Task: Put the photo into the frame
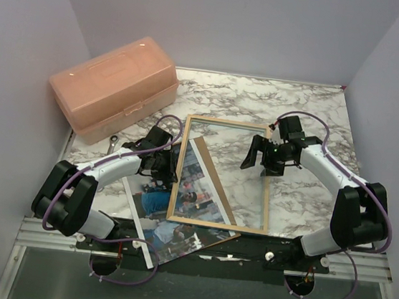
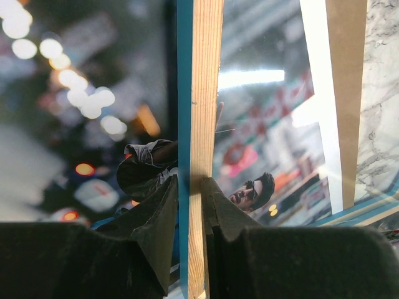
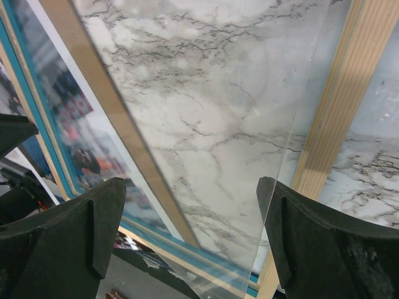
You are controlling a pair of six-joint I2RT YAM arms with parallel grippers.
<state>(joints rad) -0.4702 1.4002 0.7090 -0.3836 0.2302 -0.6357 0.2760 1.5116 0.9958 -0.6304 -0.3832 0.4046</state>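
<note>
My left gripper [image 2: 189, 184] pinches the left rail of the frame [image 1: 212, 225], which rests wood-side up partly over the photo [image 1: 151, 207] on the tabletop [image 1: 311, 122], while my right gripper [image 3: 193, 215] hangs wide open above its glass [image 3: 206, 124].

My left arm [image 1: 111, 165] and right arm [image 1: 324, 160]: white shells, black joints. Purple cables [image 1: 126, 283] loop off both. Left gripper [image 2: 190, 187] and right gripper [image 3: 193, 230] matte black, wedge-shaped fingers.
</note>
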